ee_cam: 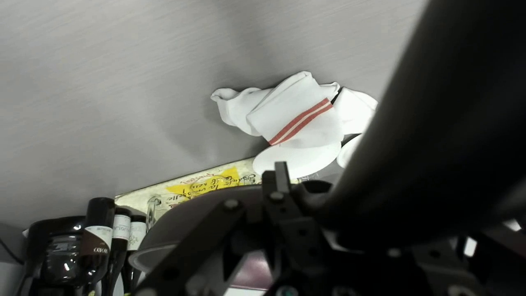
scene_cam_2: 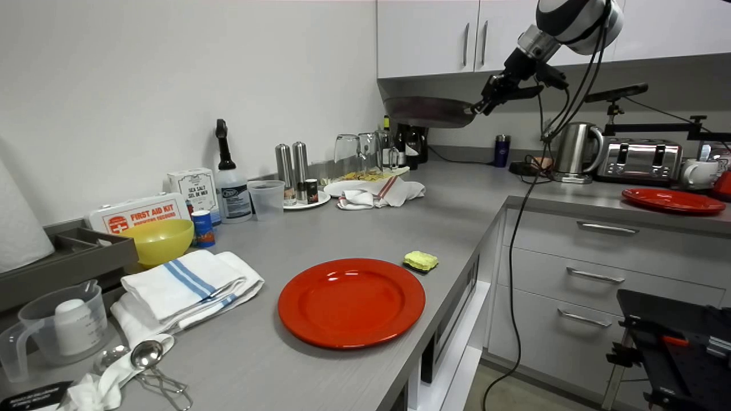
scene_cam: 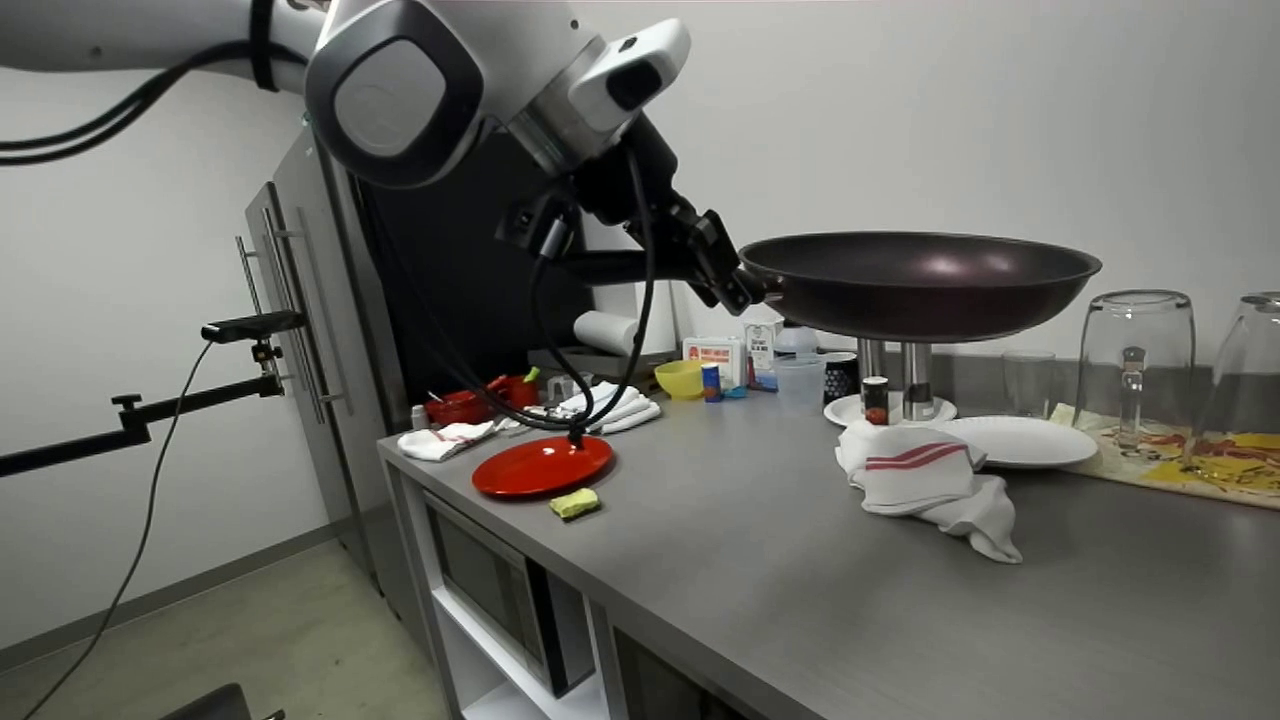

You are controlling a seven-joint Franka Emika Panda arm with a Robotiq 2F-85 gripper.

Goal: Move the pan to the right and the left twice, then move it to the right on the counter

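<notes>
pan (scene_cam: 920, 290): aloft above the counter (scene_cam: 700, 560), roughly level, well apart from the red-striped towel (scene_cam: 915, 470)
gripper (scene_cam: 735, 275): clamped on the handle (scene_cam: 605, 267), just beside the pan's rim
pan's weight: likely considerable and all out front, so it may droop or twist in the grip
pan's body: stiff, unlikely to bend
handle: looks smooth, perhaps slippery in quick sideways swings; best held close to the pan, as here
glass mugs (scene_cam: 1137, 370): look fragile; a low swing could knock them

A kitchen, white wall cupboards (scene_cam_2: 425, 40), kettle (scene_cam_2: 571, 148) and toaster (scene_cam_2: 641, 161) on the grey tabletop (scene_cam_2: 457, 182), tall steel fridge (scene_cam: 345, 330)
</notes>
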